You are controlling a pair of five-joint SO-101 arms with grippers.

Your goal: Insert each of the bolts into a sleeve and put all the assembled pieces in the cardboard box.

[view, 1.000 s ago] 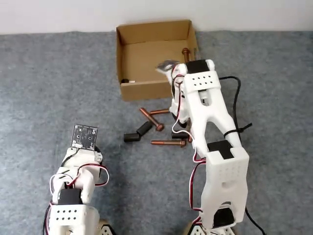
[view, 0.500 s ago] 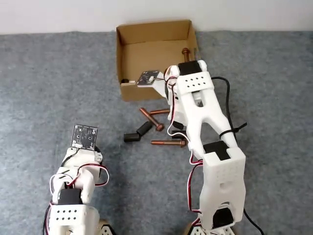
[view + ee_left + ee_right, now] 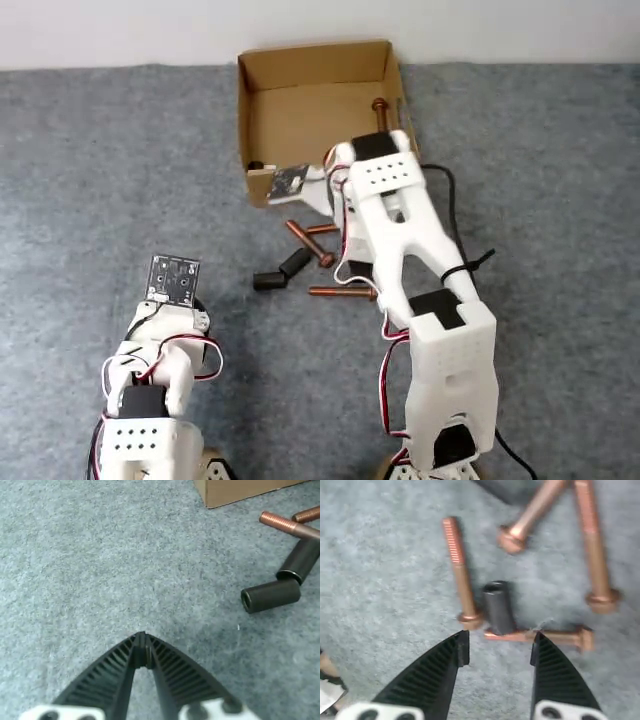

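Observation:
The cardboard box (image 3: 262, 120) stands at the far middle, with one copper bolt (image 3: 380, 108) inside by its right wall. On the carpet in front of it lie copper bolts (image 3: 343, 292) and three black sleeves (image 3: 270, 280). My right arm (image 3: 390, 190) hangs over this pile. In the right wrist view the right gripper (image 3: 500, 642) is open just above a short sleeve (image 3: 497, 607), with several bolts (image 3: 461, 572) around it. My left gripper (image 3: 142, 650) is shut and holds nothing, near the front left, apart from the sleeves (image 3: 270, 596).
Grey carpet covers the whole table. A small dark piece (image 3: 256, 165) lies in the box's near left corner. The box corner (image 3: 235, 490) appears in the left wrist view. Open carpet stretches to the left of the box and right of the right arm.
The right arm's wrist has swung from the box's front right corner toward the left and down over the loose bolts. The left arm has kept still.

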